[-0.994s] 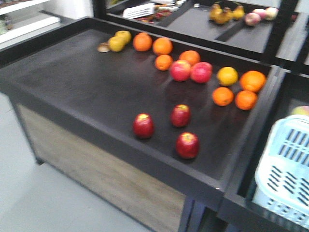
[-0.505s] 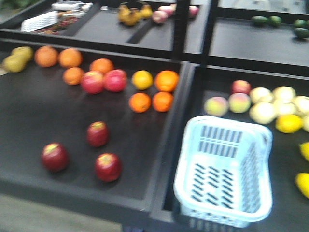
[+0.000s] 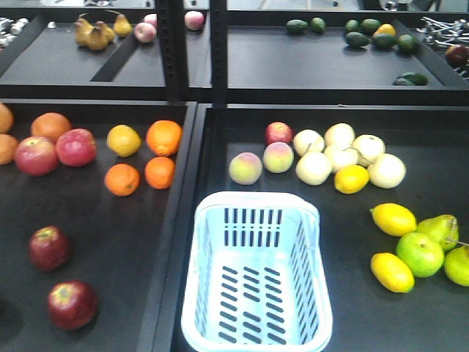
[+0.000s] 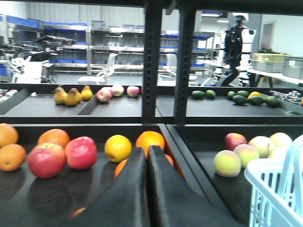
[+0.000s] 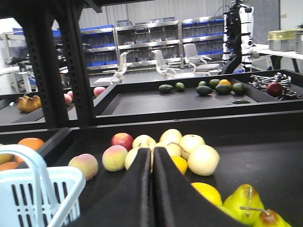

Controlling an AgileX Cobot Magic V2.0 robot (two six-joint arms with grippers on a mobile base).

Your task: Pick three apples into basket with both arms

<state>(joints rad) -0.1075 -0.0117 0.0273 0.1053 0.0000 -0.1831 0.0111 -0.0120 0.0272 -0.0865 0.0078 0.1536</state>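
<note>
The left tool [image 4: 147, 151] and the right tool [image 5: 152, 150] are both sitting clenched, fingers pressed flat together. A dark red apple [image 3: 49, 247] and a second dark red apple [image 3: 72, 303] are lying on the left tabletop [image 3: 110, 242]. They are lying apart from the basket [image 3: 256, 199], which is sitting on the neighbouring tabletop [image 3: 352, 293].

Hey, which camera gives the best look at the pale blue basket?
The exterior front-facing view: the basket shows nearly whole from above, slotted bottom bare, nothing inside. The left wrist view catches only a corner of it at the right edge; the right wrist view only one end at the lower left.
</note>
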